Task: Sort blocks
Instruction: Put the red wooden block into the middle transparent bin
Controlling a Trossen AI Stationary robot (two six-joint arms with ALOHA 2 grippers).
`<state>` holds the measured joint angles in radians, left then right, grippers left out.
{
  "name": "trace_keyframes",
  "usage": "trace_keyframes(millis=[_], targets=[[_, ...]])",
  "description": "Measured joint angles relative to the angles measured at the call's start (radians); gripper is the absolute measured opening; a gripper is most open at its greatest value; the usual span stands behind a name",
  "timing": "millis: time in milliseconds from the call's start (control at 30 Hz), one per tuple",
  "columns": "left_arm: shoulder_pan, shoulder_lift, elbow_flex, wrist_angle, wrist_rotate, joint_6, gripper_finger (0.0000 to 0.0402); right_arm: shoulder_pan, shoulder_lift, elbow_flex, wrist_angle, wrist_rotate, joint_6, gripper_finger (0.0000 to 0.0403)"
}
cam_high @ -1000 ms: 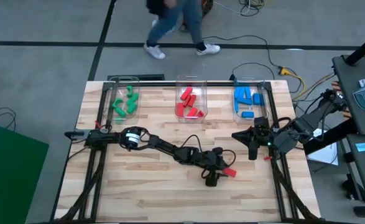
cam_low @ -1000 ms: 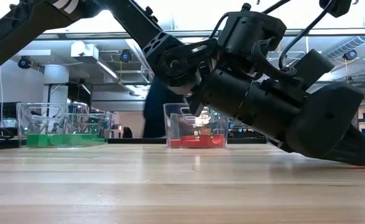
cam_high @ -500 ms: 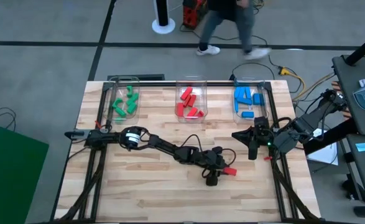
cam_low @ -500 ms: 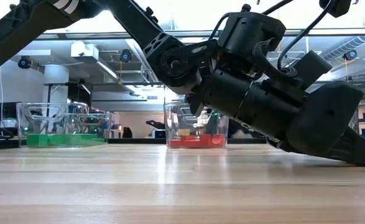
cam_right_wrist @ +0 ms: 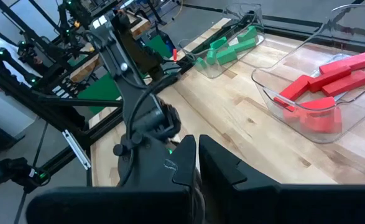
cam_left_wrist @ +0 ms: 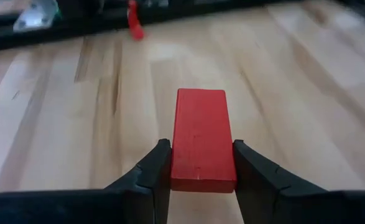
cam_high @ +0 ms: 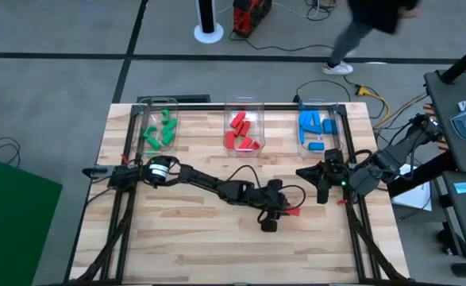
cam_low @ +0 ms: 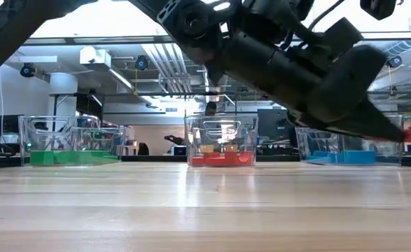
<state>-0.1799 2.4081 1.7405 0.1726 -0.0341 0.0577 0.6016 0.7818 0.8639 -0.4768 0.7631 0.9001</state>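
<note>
Holding: the left hand (cam_left_wrist: 198, 168) has its two fingers closed against the long sides of a red block (cam_left_wrist: 201, 138), which juts forward past the fingertips, clear of the surface (cam_high: 185, 238) in the low view.
Left hand position: over the near middle of the surface in the high view, slightly right of centre, with the red block (cam_high: 294, 211) showing at its right edge.
Loose blocks: none visible on the bare wood in the high view; the one in the left hand looks like the last unsorted piece.
Right hand: the right hand (cam_high: 321, 191) waits near the right edge of the surface, beside the frame; its fingers sit nearly together with only a thin gap, holding nothing.
Far left bin: the clear bin (cam_high: 159, 131) at the far edge holds the green blocks (cam_high: 163, 128).
Far middle bin: the clear bin (cam_high: 243, 129) holds the red blocks (cam_high: 240, 131) in a loose heap.
Far right bin: the clear bin (cam_high: 321, 131) holds the blue blocks (cam_high: 315, 127).
Done: all three colours appear separated, no stray colour visible in any bin.
Left: judging by this, only carrying the held red block across to the middle bin and releasing it.
</note>
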Motion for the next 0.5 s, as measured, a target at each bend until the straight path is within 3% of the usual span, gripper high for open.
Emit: trace_keyframes(millis=[500], targets=[[0.005, -0.196, 0.0, -0.412, -0.01, 0.099, 0.0116, 0.0, 0.0, 0.0, -0.007, 0.0, -0.002, 0.0012]])
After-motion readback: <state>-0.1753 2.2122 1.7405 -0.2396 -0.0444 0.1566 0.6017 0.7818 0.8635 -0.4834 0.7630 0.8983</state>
